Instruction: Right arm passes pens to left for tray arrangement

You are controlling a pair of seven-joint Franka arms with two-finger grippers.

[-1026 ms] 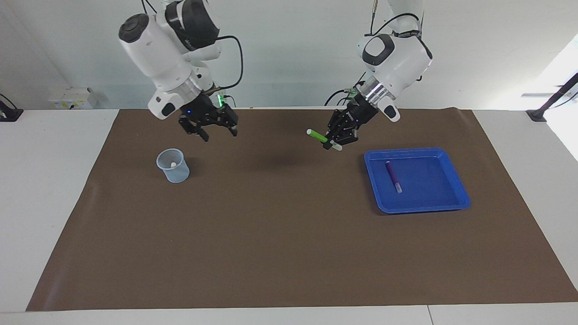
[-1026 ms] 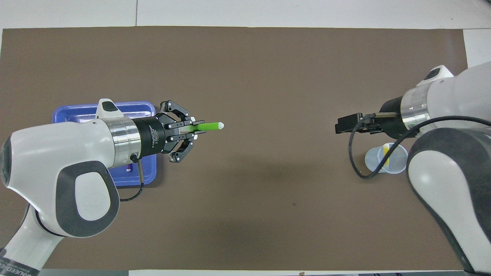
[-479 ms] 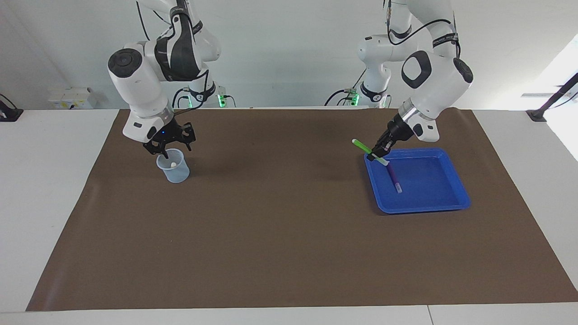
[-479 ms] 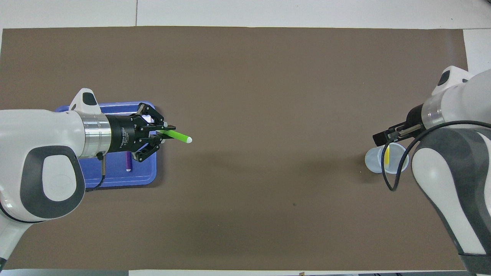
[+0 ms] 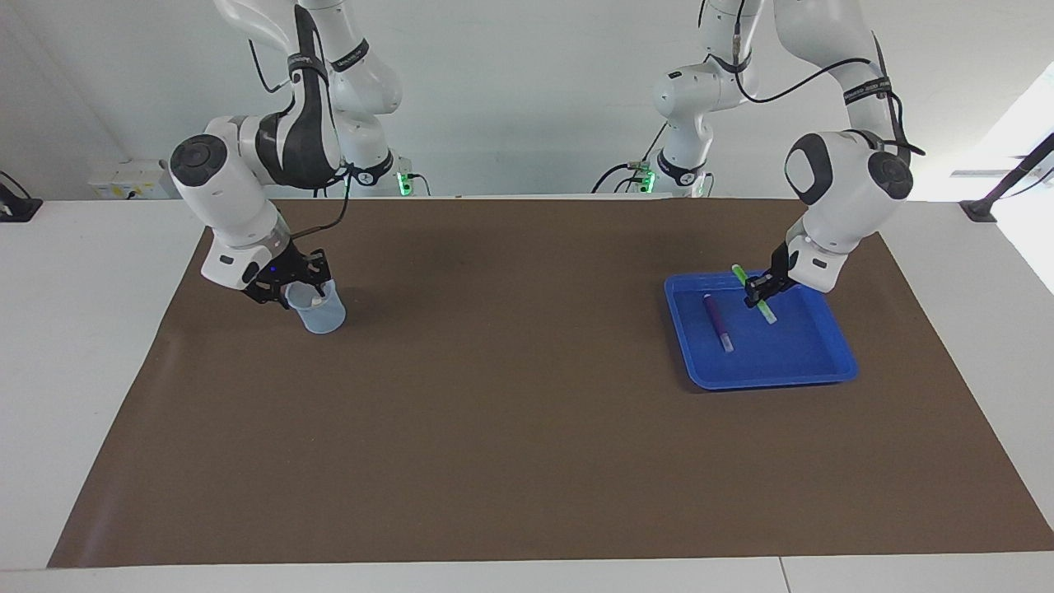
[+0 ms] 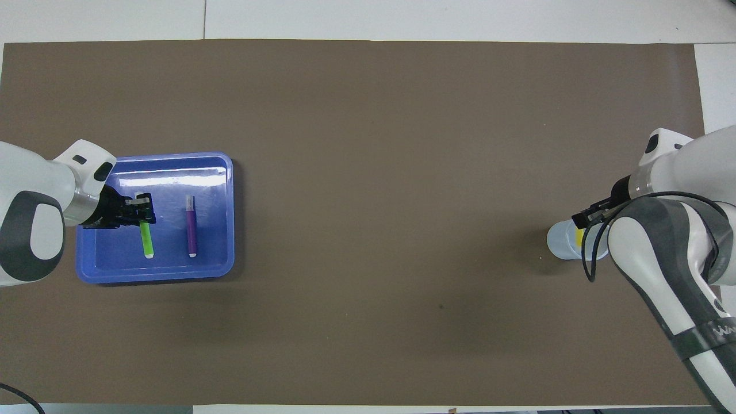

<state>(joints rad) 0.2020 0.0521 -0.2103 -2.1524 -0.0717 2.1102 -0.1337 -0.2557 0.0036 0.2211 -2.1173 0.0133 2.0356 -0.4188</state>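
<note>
The facing view shows the left claw [image 5: 756, 293] over the blue tray [image 5: 832, 366], closed on the green pen [image 5: 763, 306], which is about level above the tray floor. The purple pen [image 5: 717, 322] lies flat in the tray just beside it, apart from it, toward the right arm's end. The right claw [image 5: 295, 282] is at the rim of the translucent cup [image 5: 319, 313], near the mat [image 5: 494, 395] edge at the right arm's end of the tabletop; I cannot tell how its fingers stand. The yellow pen [image 6: 579, 236] stands inside this cup. Between cup and tray the mat is bare and wide.
</note>
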